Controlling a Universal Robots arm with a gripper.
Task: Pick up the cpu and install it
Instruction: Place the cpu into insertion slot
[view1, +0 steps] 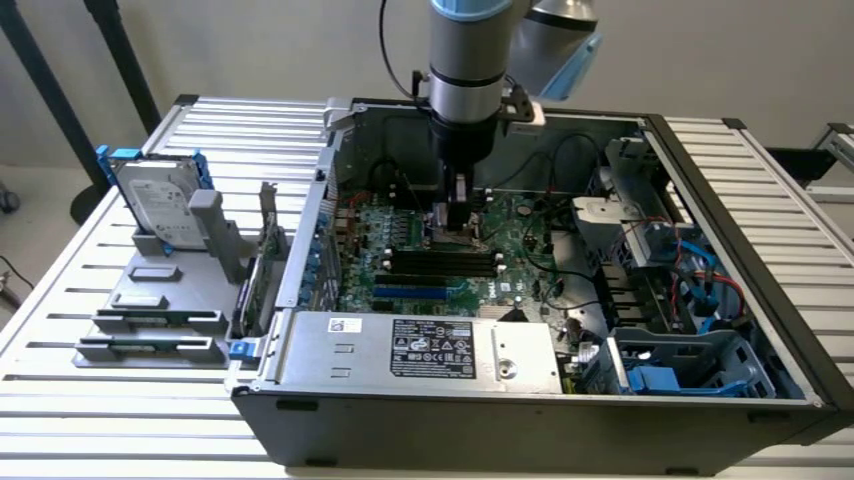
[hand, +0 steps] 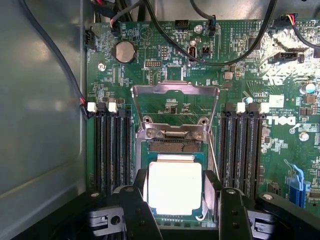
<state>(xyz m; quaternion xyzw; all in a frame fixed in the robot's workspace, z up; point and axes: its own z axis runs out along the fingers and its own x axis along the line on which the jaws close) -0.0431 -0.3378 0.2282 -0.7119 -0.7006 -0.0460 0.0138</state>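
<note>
- The black two-fingered gripper on the grey Universal Robots arm is lowered into the open dark-grey metal computer case, over the middle of the board.
- The jaws are clamped on the cpu, a small flat square chip with a silvery metal top and a thin green edge. One finger presses on each of two opposite sides.
- The cpu sits level, directly over the square metal-framed processor socket. Whether it rests in the socket or hangs just above it cannot be told.
- The socket's silver metal retention frame stands folded back, clear of the chip.
- Long black memory slots run along both sides of the socket.
- The green printed motherboard carries a round silver coin battery. Black cables loop across it beyond the socket.
- In the exterior view, a silver rectangular power supply box lies along the near wall of the case.
- On the white slatted table, at the exterior view's left and well apart from the case, a silver hard drive with a blue frame stands upright in a grey holder.
</note>
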